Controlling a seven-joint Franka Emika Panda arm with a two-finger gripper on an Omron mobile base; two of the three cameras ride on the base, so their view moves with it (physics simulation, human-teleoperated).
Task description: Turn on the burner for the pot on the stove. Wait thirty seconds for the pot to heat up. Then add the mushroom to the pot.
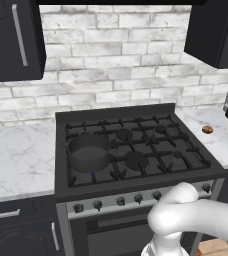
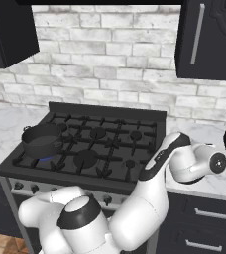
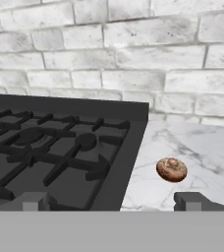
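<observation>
Gripper [image 3: 109, 202] jaws stand wide, nothing between them — left tip over the stove [image 3: 60, 162] edge, right tip over the marble counter [image 3: 202, 152]. The mushroom [image 3: 171, 169] lies on the counter just right of the stove, ahead of the tips, nearer the right one, not touching. It's a small brown rounded lump with a paler patch. The pot [image 1: 89, 152] — dark grey, matte, low cylinder — sits on the front-left burner [image 1: 90, 173], blue flame under it. Black cast-iron grates, white brick wall [image 3: 133, 54] behind.

Stove [image 1: 136, 145] was black, pot [image 1: 89, 152] dark grey, flame [image 1: 90, 173] blue, mushroom [image 3: 171, 169] brown, counter [image 3: 202, 152] white-grey marble, wall [image 1: 116, 55] whitish brick.
</observation>
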